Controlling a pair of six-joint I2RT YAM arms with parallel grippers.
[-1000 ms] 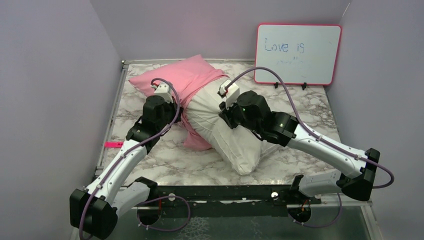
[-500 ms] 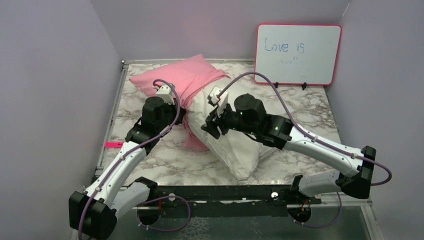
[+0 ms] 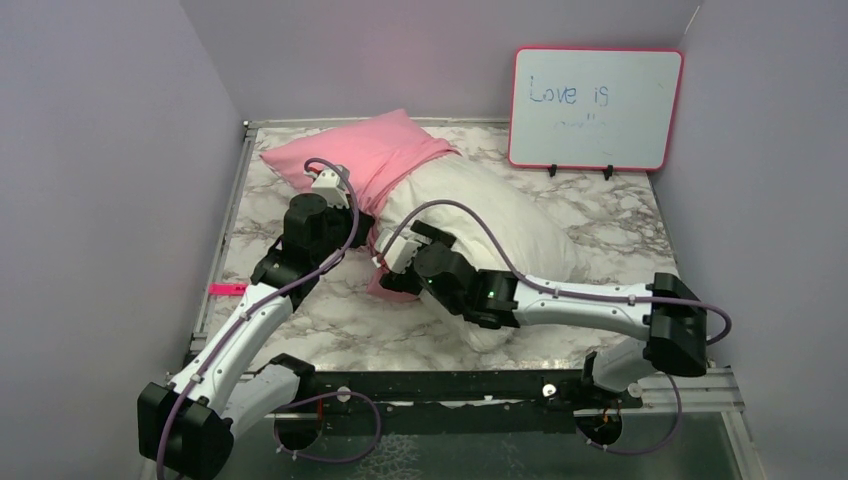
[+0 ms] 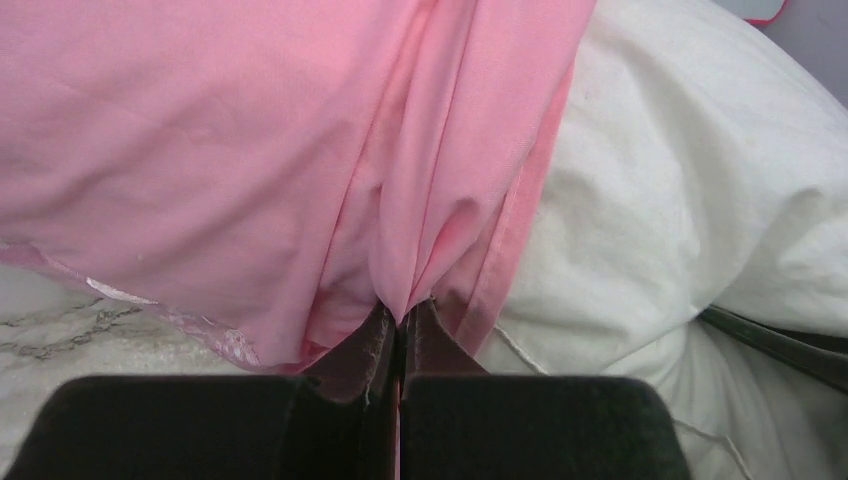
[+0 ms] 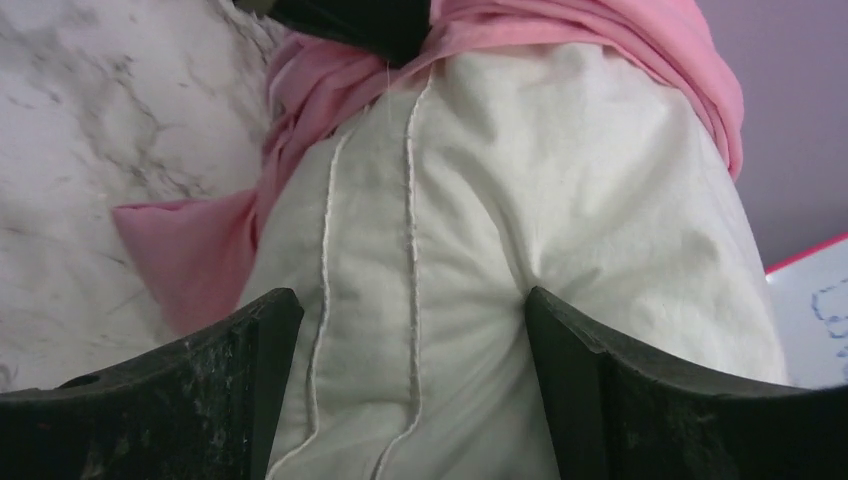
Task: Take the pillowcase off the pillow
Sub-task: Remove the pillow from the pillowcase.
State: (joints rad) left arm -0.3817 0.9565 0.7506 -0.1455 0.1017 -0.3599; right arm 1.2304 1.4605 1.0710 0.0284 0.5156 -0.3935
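While the left gripper (image 4: 402,318) pinches a fold of the pillowcase (image 4: 250,150) with jaws fully closed, right gripper (image 5: 410,320) jaws spread wide, straddling the seamed near-left edge of the pillow (image 5: 560,180), gripping nothing, pillow lying diagonally on the marble table (image 3: 330,325), pink cover bunched over its far-left end.

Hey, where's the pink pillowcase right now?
Top view: the pillowcase sits far left on the table, over the far end of the pillow, its bunched edge pinched in the left end effector.

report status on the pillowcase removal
Left pincer shut on a pillowcase fold. Right pincer open, over bare pillow, holding nothing. Pillowcase covers only the pillow's far end. Nothing seen in the way.
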